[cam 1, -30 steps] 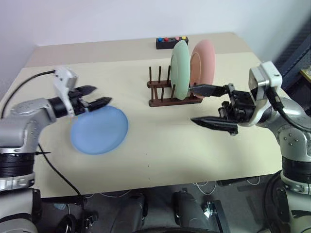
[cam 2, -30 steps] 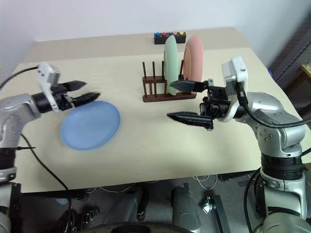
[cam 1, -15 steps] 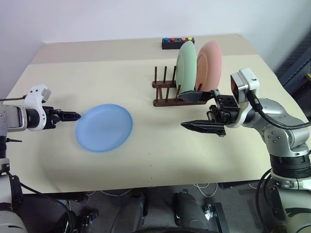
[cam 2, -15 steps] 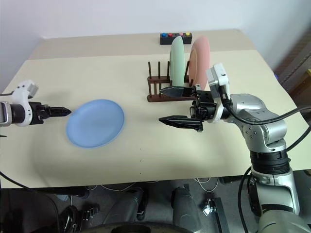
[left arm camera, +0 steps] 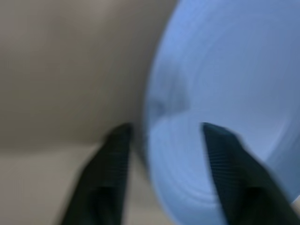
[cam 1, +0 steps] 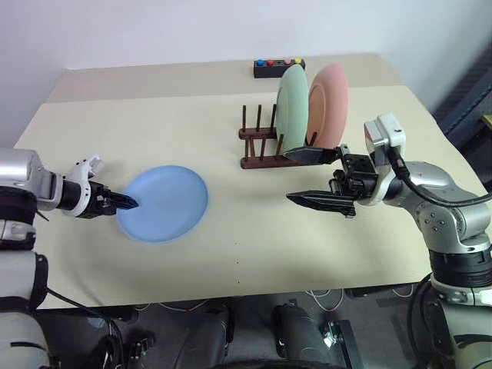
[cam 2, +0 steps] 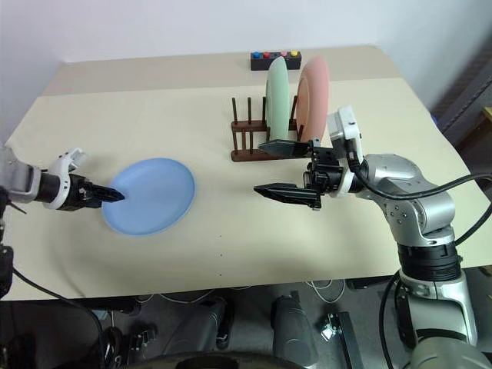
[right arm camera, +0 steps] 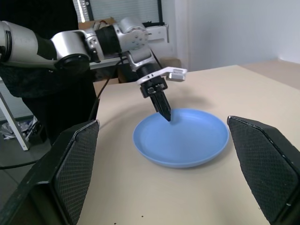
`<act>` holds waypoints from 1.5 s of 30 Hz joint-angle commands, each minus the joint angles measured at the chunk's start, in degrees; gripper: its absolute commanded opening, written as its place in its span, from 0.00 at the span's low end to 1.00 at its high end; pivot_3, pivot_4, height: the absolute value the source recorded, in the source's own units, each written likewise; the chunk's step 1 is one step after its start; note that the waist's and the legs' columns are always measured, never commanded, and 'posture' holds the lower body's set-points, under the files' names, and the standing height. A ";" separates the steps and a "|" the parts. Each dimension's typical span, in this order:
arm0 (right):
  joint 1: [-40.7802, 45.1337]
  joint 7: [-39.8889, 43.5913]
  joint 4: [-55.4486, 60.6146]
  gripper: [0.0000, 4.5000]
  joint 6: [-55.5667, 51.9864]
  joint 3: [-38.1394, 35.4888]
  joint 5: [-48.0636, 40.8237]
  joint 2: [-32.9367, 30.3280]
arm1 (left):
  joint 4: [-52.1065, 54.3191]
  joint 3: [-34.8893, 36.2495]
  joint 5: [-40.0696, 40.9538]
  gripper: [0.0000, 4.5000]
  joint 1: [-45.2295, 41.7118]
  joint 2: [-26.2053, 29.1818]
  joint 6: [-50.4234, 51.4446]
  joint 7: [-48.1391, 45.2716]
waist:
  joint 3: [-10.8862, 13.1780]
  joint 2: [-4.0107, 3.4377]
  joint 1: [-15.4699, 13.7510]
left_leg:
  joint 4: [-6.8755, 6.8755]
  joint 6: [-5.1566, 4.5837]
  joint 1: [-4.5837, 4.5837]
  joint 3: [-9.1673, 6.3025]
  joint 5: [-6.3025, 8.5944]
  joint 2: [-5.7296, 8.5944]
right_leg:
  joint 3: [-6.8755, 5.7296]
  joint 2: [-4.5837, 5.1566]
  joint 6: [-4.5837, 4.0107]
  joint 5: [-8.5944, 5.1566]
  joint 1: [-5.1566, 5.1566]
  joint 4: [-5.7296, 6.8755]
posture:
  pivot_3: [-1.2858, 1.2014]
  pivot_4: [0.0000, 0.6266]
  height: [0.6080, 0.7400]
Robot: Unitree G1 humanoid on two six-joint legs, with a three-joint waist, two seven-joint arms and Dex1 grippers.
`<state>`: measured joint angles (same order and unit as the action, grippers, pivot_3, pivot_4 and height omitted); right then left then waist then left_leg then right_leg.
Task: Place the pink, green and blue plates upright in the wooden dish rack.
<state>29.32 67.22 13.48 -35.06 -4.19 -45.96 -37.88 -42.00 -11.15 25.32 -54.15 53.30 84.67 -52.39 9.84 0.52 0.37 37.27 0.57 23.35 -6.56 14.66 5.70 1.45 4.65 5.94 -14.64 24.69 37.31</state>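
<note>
While the left gripper's fingers straddle the round blue plastic plate's rim, narrowing but not visibly clamped, a shallow bite risks slipping; right gripper gapes wide, empty.

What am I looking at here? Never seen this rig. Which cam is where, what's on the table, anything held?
It is a two-armed humanoid robot at a beige table. Two pictures come from its head, looking down over both arms; the other two come from cameras on each wrist, looking along the fingers.

On the table: a blue plate lying flat, a wooden dish rack with a green plate and a pink plate standing upright in it, and a small black box with coloured buttons behind.

The left end effector straddles the blue plate's rim, which still rests on the table. The right end effector hangs open near the rack, holding nothing.
</note>
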 commanded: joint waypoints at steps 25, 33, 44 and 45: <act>12.40 -22.58 0.84 1.00 40.30 23.70 53.15 8.67 | 57.98 63.78 22.76 0.01 13.83 -48.91 -29.92 45.92 | -0.20 0.59 -0.12 | 0.21 0.42 0.17 0.04 -0.23 -0.02 | -0.01 0.07 0.07 0.05 0.13 0.05 | 0.52 0.24 1.00; 18.07 -40.21 -11.70 1.00 51.86 29.66 78.85 11.51 | 65.82 56.33 35.26 0.01 19.06 -61.71 -36.48 57.73 | -0.20 0.69 0.35 | 0.20 0.45 0.12 0.08 -0.25 -0.02 | 0.05 -0.02 0.07 0.06 0.13 0.12 | 0.52 0.24 1.00; 24.10 -48.35 -22.38 0.72 52.84 30.29 87.39 16.21 | 67.63 41.87 34.89 0.00 24.50 -55.85 -41.22 60.20 | -0.21 0.68 0.20 | 0.11 0.48 0.04 0.11 -0.27 -0.01 | 0.10 -0.16 0.05 0.06 0.07 0.05 | 0.52 0.24 1.00; 24.27 -48.57 -22.77 0.62 52.77 30.39 87.75 16.29 | 67.68 41.15 35.08 0.00 24.69 -55.31 -41.56 60.20 | -0.21 0.68 0.21 | 0.10 0.48 0.04 0.10 -0.27 -0.01 | 0.10 -0.16 0.05 0.06 0.07 0.05 | 0.52 0.24 1.00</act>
<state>52.24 19.78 -9.54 17.36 26.89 41.49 -22.00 23.33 31.84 59.26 -29.39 -2.85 44.94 7.81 9.64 1.21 0.58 37.37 1.05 23.39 -6.46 14.39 5.69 1.55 4.49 5.99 -14.59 24.76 37.36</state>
